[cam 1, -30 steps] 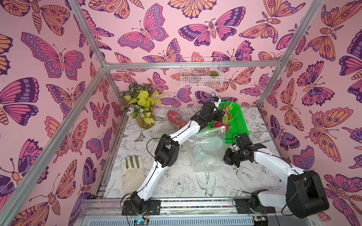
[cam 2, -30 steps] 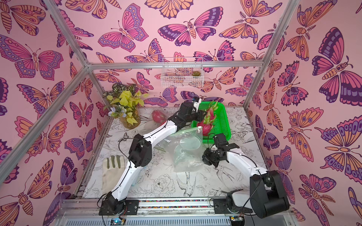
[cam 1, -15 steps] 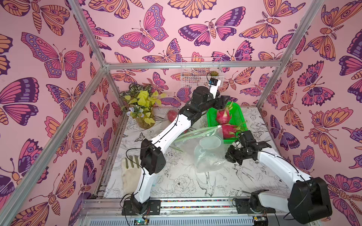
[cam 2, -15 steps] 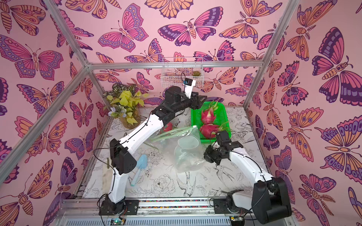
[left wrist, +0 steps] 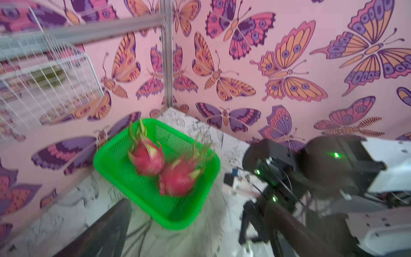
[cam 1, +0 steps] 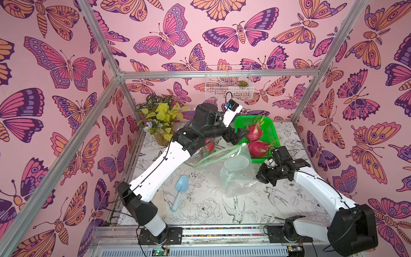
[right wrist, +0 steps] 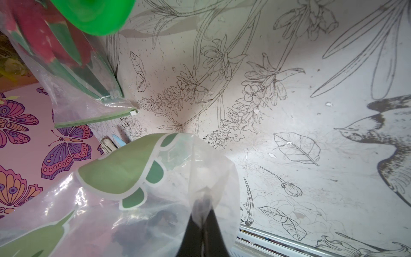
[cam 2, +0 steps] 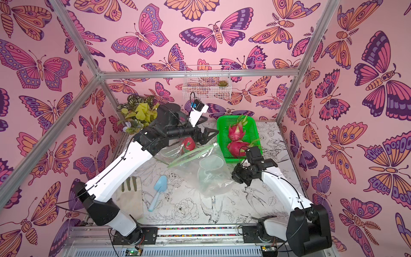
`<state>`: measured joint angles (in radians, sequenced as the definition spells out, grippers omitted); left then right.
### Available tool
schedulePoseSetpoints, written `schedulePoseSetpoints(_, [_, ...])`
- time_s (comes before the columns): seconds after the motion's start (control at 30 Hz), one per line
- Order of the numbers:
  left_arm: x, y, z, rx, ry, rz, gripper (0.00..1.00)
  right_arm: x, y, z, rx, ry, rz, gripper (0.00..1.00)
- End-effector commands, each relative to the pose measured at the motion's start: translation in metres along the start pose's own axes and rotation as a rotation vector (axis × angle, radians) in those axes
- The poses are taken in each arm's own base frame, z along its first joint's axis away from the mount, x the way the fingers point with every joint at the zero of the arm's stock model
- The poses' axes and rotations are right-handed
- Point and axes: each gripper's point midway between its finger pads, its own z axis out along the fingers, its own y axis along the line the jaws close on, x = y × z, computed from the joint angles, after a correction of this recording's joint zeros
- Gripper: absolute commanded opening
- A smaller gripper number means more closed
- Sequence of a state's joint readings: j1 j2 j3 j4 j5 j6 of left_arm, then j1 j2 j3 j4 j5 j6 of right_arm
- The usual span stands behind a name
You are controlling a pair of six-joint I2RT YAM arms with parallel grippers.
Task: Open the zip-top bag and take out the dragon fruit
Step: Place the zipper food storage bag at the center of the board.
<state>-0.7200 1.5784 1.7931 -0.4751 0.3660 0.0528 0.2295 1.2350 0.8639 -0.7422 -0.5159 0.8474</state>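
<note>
Two dragon fruit (cam 1: 255, 132) sit in the basket (cam 1: 270, 131) at about 1 o'clock on the table (cam 1: 222, 213), one behind the other and touching. The bag (cam 1: 231, 169) lies in the middle, just before the basket, and a third fruit (cam 2: 188, 144) sits at 11 o'clock behind the bag. The scoop (cam 1: 180, 191) lies at 8 o'clock, with the glove (cam 2: 131, 195) left of it and the plant (cam 1: 162, 115) in the far corner at 10 o'clock.
</note>
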Motion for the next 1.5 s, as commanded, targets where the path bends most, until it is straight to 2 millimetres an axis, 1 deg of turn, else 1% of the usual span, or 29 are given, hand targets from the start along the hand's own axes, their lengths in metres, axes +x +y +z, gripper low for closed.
schedulePoseSetpoints(0.0, [0.063, 0.002, -0.020, -0.034, 0.221, 0.042, 1.00, -0.004, 0.004, -0.007, 0.019, -0.012, -0.015, 0.00])
schedulePoseSetpoints(0.07, [0.086, 0.005, -0.031, -0.049, 0.278, 0.023, 1.00, -0.006, 0.007, -0.009, 0.021, -0.015, -0.019, 0.00])
schedulePoseSetpoints(0.17, [0.107, 0.003, -0.044, -0.003, 0.307, -0.030, 1.00, -0.008, 0.008, -0.011, 0.036, -0.019, -0.025, 0.00])
schedulePoseSetpoints(0.23, [0.119, 0.006, -0.049, 0.000, 0.329, -0.058, 1.00, -0.008, 0.009, -0.012, 0.045, -0.019, -0.029, 0.00])
schedulePoseSetpoints(0.3, [0.132, 0.007, -0.047, 0.010, 0.369, -0.077, 1.00, -0.008, 0.010, -0.013, 0.053, -0.018, -0.032, 0.00])
schedulePoseSetpoints(0.4, [0.139, -0.001, -0.041, 0.069, 0.389, -0.132, 1.00, -0.007, 0.013, -0.018, 0.057, -0.014, -0.039, 0.00])
schedulePoseSetpoints(0.47, [0.143, 0.000, -0.039, 0.069, 0.389, -0.162, 0.98, -0.007, 0.016, -0.024, 0.067, -0.014, -0.052, 0.00])
schedulePoseSetpoints(0.5, [0.145, 0.002, -0.037, 0.062, 0.383, -0.182, 0.95, -0.007, 0.016, -0.028, 0.080, -0.017, -0.061, 0.01])
schedulePoseSetpoints(0.57, [0.146, 0.002, -0.036, 0.100, 0.356, -0.241, 0.85, -0.007, 0.019, -0.034, 0.091, -0.020, -0.082, 0.01])
schedulePoseSetpoints(0.6, [0.144, 0.000, -0.037, 0.131, 0.333, -0.268, 0.78, -0.008, 0.020, -0.037, 0.097, -0.022, -0.088, 0.02])
schedulePoseSetpoints(0.67, [0.140, -0.001, -0.039, 0.155, 0.289, -0.309, 0.61, -0.009, 0.020, -0.043, 0.113, -0.034, -0.098, 0.03])
schedulePoseSetpoints(0.73, [0.138, 0.001, -0.043, 0.158, 0.253, -0.334, 0.40, -0.013, 0.019, -0.052, 0.138, -0.072, -0.102, 0.05])
schedulePoseSetpoints(0.8, [0.134, 0.001, -0.044, 0.168, 0.226, -0.356, 0.24, -0.018, 0.020, -0.061, 0.144, -0.117, -0.111, 0.08])
schedulePoseSetpoints(0.87, [0.131, -0.001, -0.042, 0.186, 0.211, -0.385, 0.16, -0.022, 0.023, -0.073, 0.147, -0.158, -0.122, 0.15])
schedulePoseSetpoints(0.9, [0.130, -0.001, -0.040, 0.192, 0.211, -0.415, 0.12, -0.024, 0.024, -0.081, 0.156, -0.186, -0.130, 0.22])
schedulePoseSetpoints(0.93, [0.128, -0.002, -0.036, 0.205, 0.207, -0.440, 0.09, -0.027, 0.024, -0.091, 0.178, -0.218, -0.135, 0.30])
schedulePoseSetpoints(0.97, [0.127, -0.002, -0.032, 0.209, 0.207, -0.465, 0.07, -0.031, 0.023, -0.102, 0.201, -0.257, -0.141, 0.35])
schedulePoseSetpoints(1.03, [0.125, -0.005, -0.019, 0.227, 0.200, -0.499, 0.02, -0.040, 0.020, -0.133, 0.264, -0.366, -0.151, 0.42])
schedulePoseSetpoints(1.1, [0.125, -0.007, -0.004, 0.223, 0.187, -0.524, 0.00, -0.048, 0.018, -0.165, 0.306, -0.498, -0.153, 0.51])
schedulePoseSetpoints(1.2, [0.117, -0.016, 0.022, 0.248, 0.151, -0.563, 0.00, -0.052, 0.020, -0.206, 0.299, -0.644, -0.158, 0.58])
schedulePoseSetpoints(1.23, [0.115, -0.016, 0.033, 0.248, 0.138, -0.593, 0.00, -0.053, 0.020, -0.218, 0.299, -0.685, -0.161, 0.60])
schedulePoseSetpoints(1.33, [0.116, -0.014, 0.063, 0.253, 0.124, -0.689, 0.00, -0.052, 0.026, -0.241, 0.284, -0.760, -0.173, 0.63])
schedulePoseSetpoints(1.4, [0.118, -0.012, 0.080, 0.241, 0.103, -0.759, 0.00, -0.050, 0.031, -0.248, 0.267, -0.773, -0.184, 0.63])
schedulePoseSetpoints(1.47, [0.120, -0.017, 0.098, 0.224, 0.092, -0.809, 0.00, -0.050, 0.036, -0.250, 0.250, -0.774, -0.187, 0.63])
